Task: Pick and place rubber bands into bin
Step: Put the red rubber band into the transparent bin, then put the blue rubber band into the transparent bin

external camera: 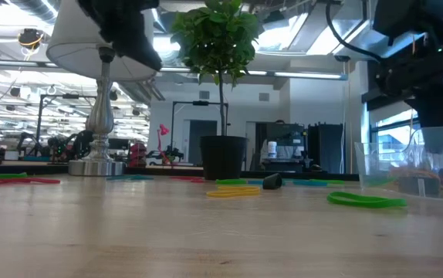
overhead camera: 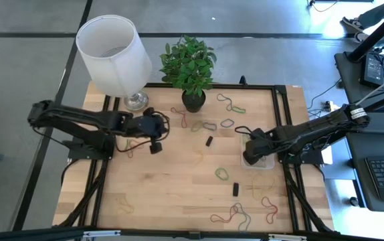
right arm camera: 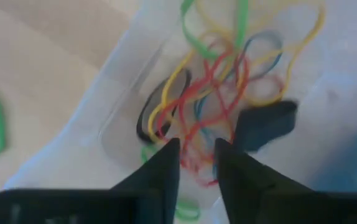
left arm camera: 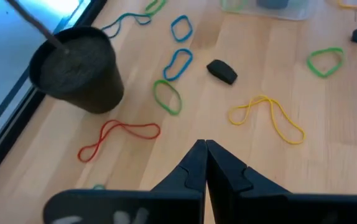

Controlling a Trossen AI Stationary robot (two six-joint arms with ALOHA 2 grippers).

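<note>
The small clear plastic bin (right arm camera: 129, 93) with rounded corners sits at the right side of the pale wooden bench (overhead camera: 165, 181), and it holds a tangled heap of thin rubber bands (right arm camera: 222, 81) — red, yellow, green, blue and a dark one, looped over each other. The right hand (right arm camera: 197, 155) hangs just above that heap, its fingers slightly parted with nothing between them. Out on the bench more loose bands lie flat: a long yellow loop (left arm camera: 268, 115), a red one (left arm camera: 119, 135), a green oval (left arm camera: 167, 98), two blue ones (left arm camera: 178, 62). A small black block (left arm camera: 222, 71) rests among them, near the black plant pot (left arm camera: 76, 71). The left hand (left arm camera: 204, 158) is over the bench by the white-shaded lamp (overhead camera: 114, 53), fingers pressed together — empty.
</note>
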